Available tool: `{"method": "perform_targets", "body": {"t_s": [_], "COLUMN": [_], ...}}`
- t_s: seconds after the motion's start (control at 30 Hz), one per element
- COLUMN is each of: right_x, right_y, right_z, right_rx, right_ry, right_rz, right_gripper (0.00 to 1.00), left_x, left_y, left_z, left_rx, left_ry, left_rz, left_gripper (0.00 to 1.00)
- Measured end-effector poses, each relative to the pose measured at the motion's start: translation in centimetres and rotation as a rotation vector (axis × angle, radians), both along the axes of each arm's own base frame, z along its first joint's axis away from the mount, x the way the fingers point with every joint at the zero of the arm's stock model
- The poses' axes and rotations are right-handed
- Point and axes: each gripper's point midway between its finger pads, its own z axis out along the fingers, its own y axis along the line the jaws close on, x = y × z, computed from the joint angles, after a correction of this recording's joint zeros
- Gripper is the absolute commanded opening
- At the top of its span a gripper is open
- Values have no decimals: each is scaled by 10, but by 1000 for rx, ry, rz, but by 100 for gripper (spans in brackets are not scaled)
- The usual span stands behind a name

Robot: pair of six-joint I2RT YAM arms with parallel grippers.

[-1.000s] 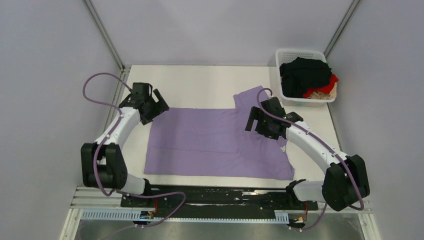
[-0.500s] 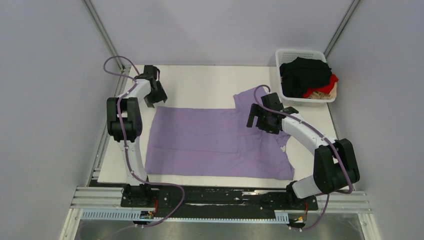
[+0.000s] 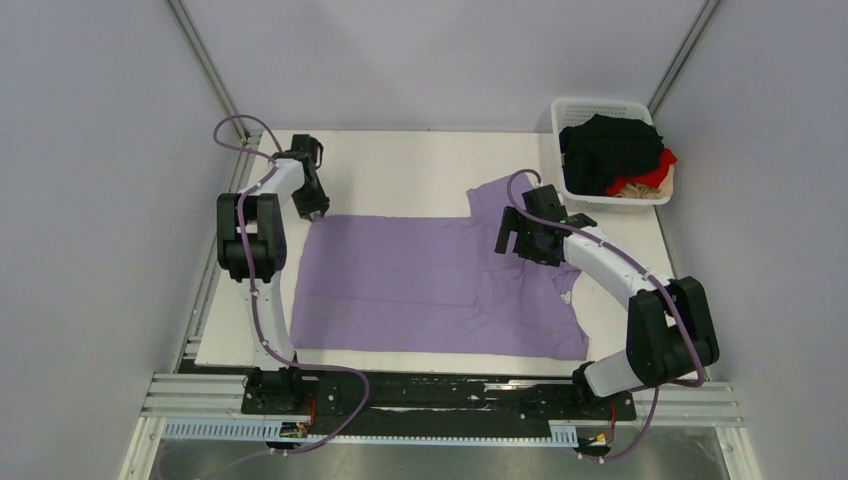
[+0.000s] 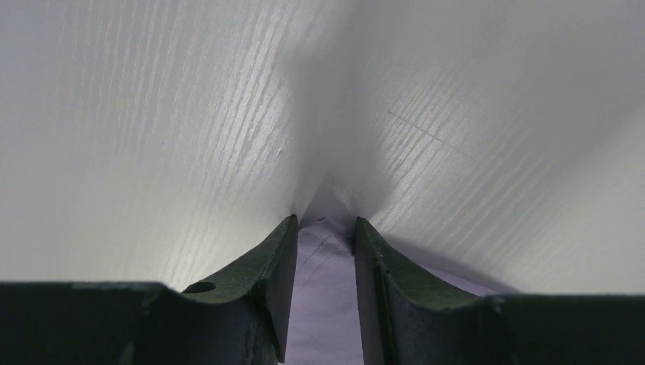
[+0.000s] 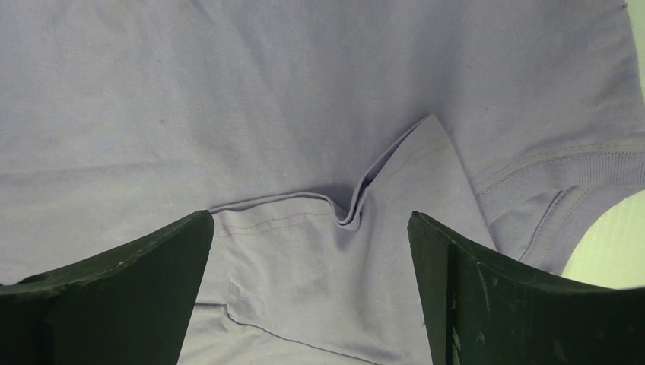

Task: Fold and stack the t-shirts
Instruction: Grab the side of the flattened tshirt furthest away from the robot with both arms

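Your count: one purple t-shirt (image 3: 420,280), spread flat mid-table (image 3: 400,165). Three more in one basket (image 3: 600,104), far right: black t-shirt (image 3: 610,150), red t-shirt (image 3: 662,161), beige t-shirt (image 3: 632,186). Two grippers. Your left gripper (image 4: 323,228): fingers closing on purple t-shirt's far-left corner. Your right gripper (image 5: 310,220): fingers wide apart, over crease beside collar.

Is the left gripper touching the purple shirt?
Touching: the left wrist view shows a corner of the purple shirt between the left gripper's closing fingers, cloth meeting both jaws.
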Motion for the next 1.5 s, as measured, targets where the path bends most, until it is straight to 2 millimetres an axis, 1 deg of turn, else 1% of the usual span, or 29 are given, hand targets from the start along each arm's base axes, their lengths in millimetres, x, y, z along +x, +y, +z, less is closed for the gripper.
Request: {"method": "perform_targets", "body": {"t_s": [0.03,0.07,0.1,0.13,0.17,0.2,0.3,0.4,0.5,0.57,0.6,0.67,0.7,0.8,0.87,0.93,1.0,1.1,1.2,1.23,1.3,1.4,1.47,1.5], "right_x": [0,1,2,4,8,14,40,84,141,175,186,218,229,251,260,268,274,275,272,271,265,255,253,253], "right_y": [-1,-1,-2,-2,-3,-3,-2,0,4,3,2,-1,-2,-9,-13,-15,-18,-20,-22,-23,-25,-27,-28,-28], "right_z": [0,0,0,0,0,2,8,19,31,33,31,25,17,-14,-33,-45,-45,-44,-49,-50,-50,-50,-49,-49], "right_rx": [-3,-7,-12,-17,-24,-28,-41,-48,-56,-79,-91,-119,-130,-160,-178,-194,-206,-213,-232,-233,-236,-242,-243,-244], "right_ry": [-1,-1,-2,-3,-6,-11,-36,-81,-156,-197,-206,-236,-239,-214,-193,-186,-197,-198,-192,-196,-193,-180,-175,-176], "right_rz": [-2,-4,-8,-11,-16,-21,-43,-71,-86,-89,-94,-99,-99,-97,-90,-78,-72,-65,-56,-55,-53,-48,-46,-45], "right_gripper": [100,100,100,100,100,100,100,97,93,86,85,83,82,82,81,80,77,74,65,61,47,17,3,0], "left_x": [0,0,-1,-1,-2,-3,-3,-5,-6,-7,-8,-11,-13,-17,-19,-21,-23,-27,-31,-31,-32,-32,-32,-32], "left_y": [-1,-2,-3,-4,-4,-5,-6,-6,-7,-8,-8,-9,-9,-10,-11,-13,-14,-16,-17,-18,-19,-19,-20,-20], "left_z": [0,0,0,0,0,-1,0,0,0,1,2,4,6,15,22,28,31,30,27,26,26,26,27,28], "left_rx": [1,2,3,5,8,10,11,11,11,11,11,11,11,11,10,7,5,1,-2,-4,-8,-9,-11,-12], "left_ry": [0,2,3,5,9,13,16,21,26,29,30,32,32,22,7,-4,-12,-5,7,9,10,9,8,5], "left_rz": [-3,-7,-12,-17,-21,-26,-33,-33,-36,-39,-40,-40,-40,-43,-46,-49,-53,-57,-60,-61,-63,-64,-64,-64], "left_gripper": [29,21,16,7,3,0,0,0,0,0,0,0,0,0,0,0,0,0,0,0,0,0,0,0]}}
